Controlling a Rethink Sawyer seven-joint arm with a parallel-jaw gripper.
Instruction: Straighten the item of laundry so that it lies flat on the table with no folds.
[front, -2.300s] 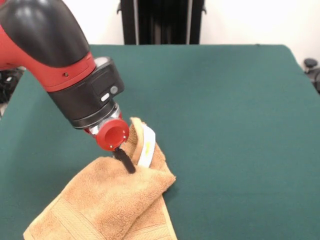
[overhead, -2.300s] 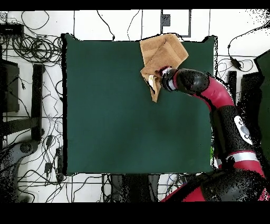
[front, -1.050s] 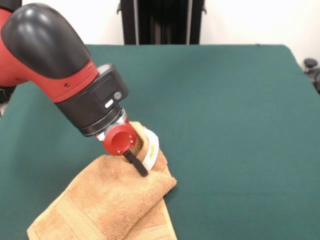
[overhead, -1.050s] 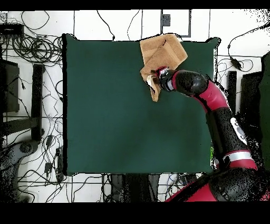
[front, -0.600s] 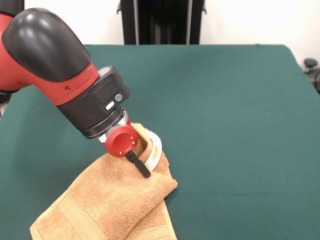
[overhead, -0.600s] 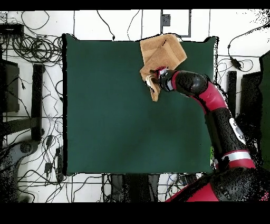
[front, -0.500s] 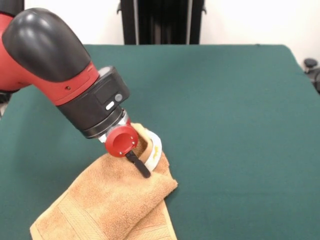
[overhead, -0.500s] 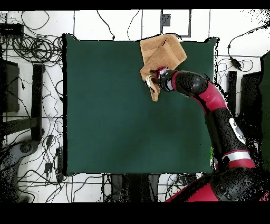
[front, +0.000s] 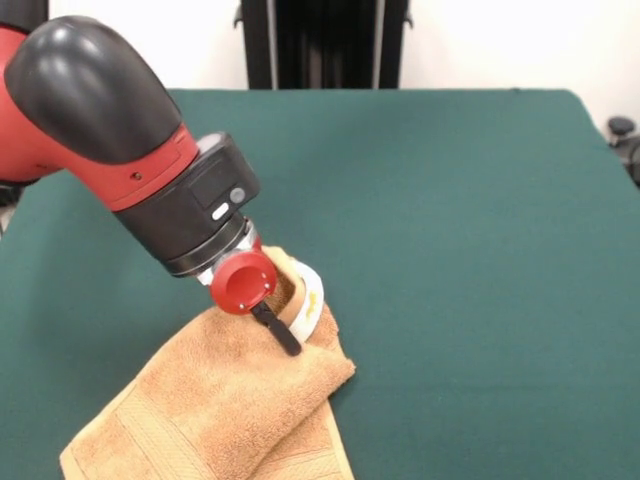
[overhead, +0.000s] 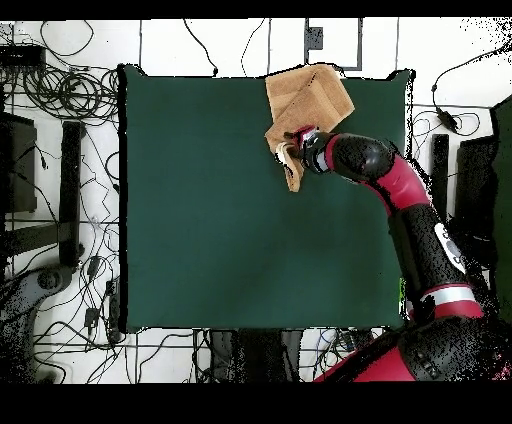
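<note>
The orange-tan towel (front: 215, 400) lies folded over itself at the near left of the green table (front: 450, 250), with its woven border band showing toward the front edge. My gripper (front: 293, 318) is down on the towel's far corner and shut on a raised pinch of cloth. One black finger (front: 278, 330) shows in front of that pinch. In the overhead view the towel (overhead: 312, 95) sits at the table's (overhead: 220, 220) top edge, right of the middle. A narrow fold of it hangs down at my gripper (overhead: 290, 153).
The towel lies close to the table's front edge in the front view. The black pedestal (front: 325, 45) stands at the far side. A black fitting (front: 625, 135) sits past the right edge. Cables (overhead: 60, 95) lie on the floor round the table.
</note>
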